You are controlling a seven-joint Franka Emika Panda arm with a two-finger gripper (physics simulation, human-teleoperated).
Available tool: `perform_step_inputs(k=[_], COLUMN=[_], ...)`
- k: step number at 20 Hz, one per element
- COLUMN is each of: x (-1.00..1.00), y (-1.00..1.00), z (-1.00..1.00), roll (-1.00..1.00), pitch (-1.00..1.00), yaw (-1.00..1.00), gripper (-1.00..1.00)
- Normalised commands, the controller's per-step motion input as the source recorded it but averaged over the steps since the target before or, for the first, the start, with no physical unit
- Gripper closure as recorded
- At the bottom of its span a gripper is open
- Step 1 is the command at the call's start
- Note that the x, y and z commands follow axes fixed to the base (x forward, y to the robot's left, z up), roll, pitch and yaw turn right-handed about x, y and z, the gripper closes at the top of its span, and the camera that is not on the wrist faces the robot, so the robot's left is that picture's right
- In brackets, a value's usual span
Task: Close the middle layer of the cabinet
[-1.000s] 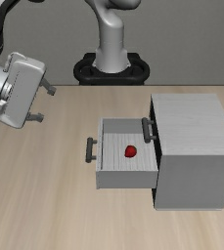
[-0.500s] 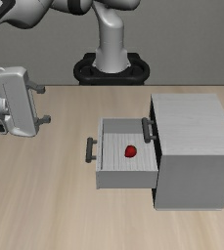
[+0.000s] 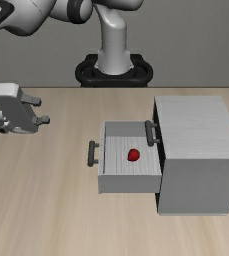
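While open, drawer [image 3: 114,166] with red blob [image 3: 133,155]; hand [image 3: 41,109] well apart

- Cabinet [image 3: 194,150]: grey box on a wooden tabletop [image 3: 46,200], at four o'clock from the scene's centre.
- Middle drawer [image 3: 121,172]: pulled out of the cabinet toward nine o'clock, with a dark bar handle [image 3: 93,151] on its front.
- Red object [image 3: 133,155]: small, lying inside the drawer tray.
- Second handle [image 3: 152,132]: dark, on the cabinet face at the tray's one-o'clock corner.
- Gripper [image 3: 39,109]: at ten o'clock from the bar handle, well apart from it. Its fingers are spread and point toward three o'clock with nothing between them.
- Robot base [image 3: 116,70]: at twelve o'clock, on a dark ring foot.
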Motion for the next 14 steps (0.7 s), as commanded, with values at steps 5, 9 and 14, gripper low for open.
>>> perform_step_inputs(k=[5, 9, 14], x=[0.00, 0.00, 0.00], y=[0.00, 0.00, 0.00], z=[0.00, 0.00, 0.00], roll=[0.00, 0.00, 0.00], pitch=[0.45, 0.45, 0.49], yaw=[0.00, 0.00, 0.00], gripper=[-1.00, -1.00, -1.00])
